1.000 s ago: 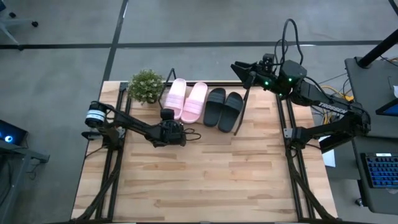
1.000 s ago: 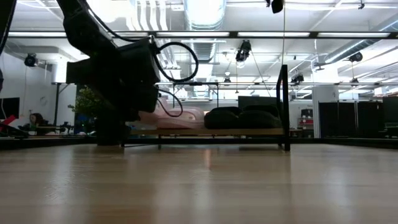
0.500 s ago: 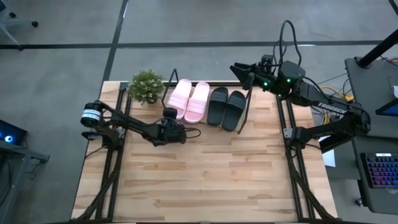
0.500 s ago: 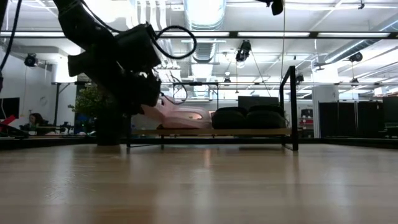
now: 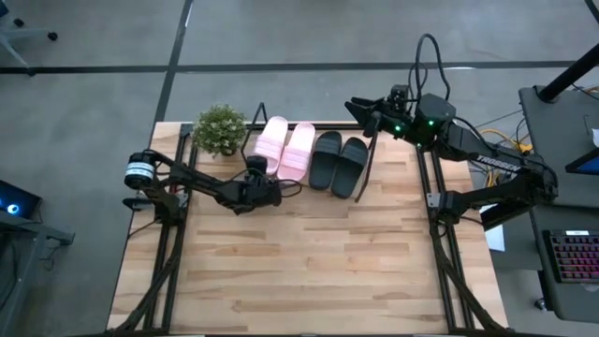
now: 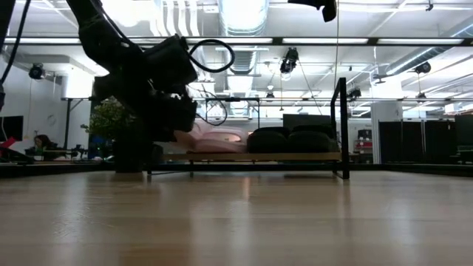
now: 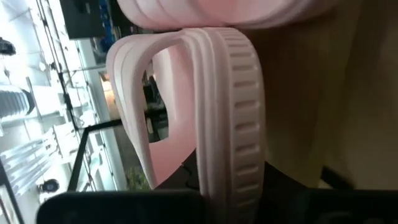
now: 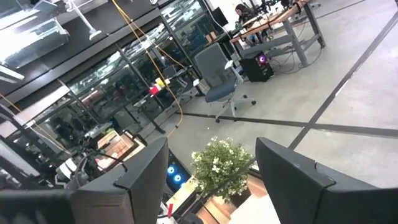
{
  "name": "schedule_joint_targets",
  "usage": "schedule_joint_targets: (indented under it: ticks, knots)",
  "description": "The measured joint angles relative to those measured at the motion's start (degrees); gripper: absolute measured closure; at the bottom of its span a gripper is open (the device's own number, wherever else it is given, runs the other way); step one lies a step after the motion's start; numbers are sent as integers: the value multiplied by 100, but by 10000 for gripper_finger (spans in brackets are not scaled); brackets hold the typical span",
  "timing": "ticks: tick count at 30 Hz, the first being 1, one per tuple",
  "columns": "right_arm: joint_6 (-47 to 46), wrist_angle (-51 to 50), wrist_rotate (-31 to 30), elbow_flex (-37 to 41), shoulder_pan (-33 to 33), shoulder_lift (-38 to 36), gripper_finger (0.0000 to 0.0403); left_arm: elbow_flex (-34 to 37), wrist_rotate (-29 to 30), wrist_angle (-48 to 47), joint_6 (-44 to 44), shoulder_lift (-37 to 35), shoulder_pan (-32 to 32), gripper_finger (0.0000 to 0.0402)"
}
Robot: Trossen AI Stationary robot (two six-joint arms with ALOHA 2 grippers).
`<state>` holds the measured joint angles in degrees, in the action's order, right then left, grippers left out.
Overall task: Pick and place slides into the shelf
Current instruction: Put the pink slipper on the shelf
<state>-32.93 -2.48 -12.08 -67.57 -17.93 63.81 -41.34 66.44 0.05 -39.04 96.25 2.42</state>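
Observation:
The shelf [image 5: 365, 168], thin black tubing with a light board [image 6: 295, 156], stands at the table's far edge. Four slides lie side by side on it, soles down: a pink pair [image 5: 292, 150] on the left and a black pair [image 5: 337, 164] on the right. My left gripper [image 5: 271, 189] is low at the pink pair's near ends and is shut on one pink slide [image 7: 186, 112]. My right gripper [image 5: 360, 108] is open and holds nothing. It hangs high over the shelf's far right corner. My left gripper pinches a pink slide by the ribbed edge of its sole [image 7: 233, 168] at its near end. The edge runs down between the two dark fingers [image 7: 124, 208]. The fingers come from the table's near side, almost level. The slide lies on the shelf board beside the other pink slide [image 7: 236, 9].
A small potted plant [image 5: 220, 129] stands at the far left, just left of the shelf. The wooden tabletop [image 5: 309, 262] stretches bare on the near side of the shelf. The right arm's cables [image 5: 426, 56] loop up beyond the far right corner.
My left gripper has stayed shut at the pink slide's near end while its wrist has turned and tipped a little. The shelf with its slides has shifted slightly toward the table's right edge and partly back.

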Motion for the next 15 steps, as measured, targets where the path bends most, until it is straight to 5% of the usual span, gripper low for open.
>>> schedule_joint_targets:
  ticks: [11, 15]
  knots:
    - [-4, 50, 0, 0, 0, 0, 170, 49, -535, 249, 9, 144, 71, 383]
    - [-4, 84, 0, 2, 0, 2, 170, 44, -645, 270, 266, 144, 109, 354]
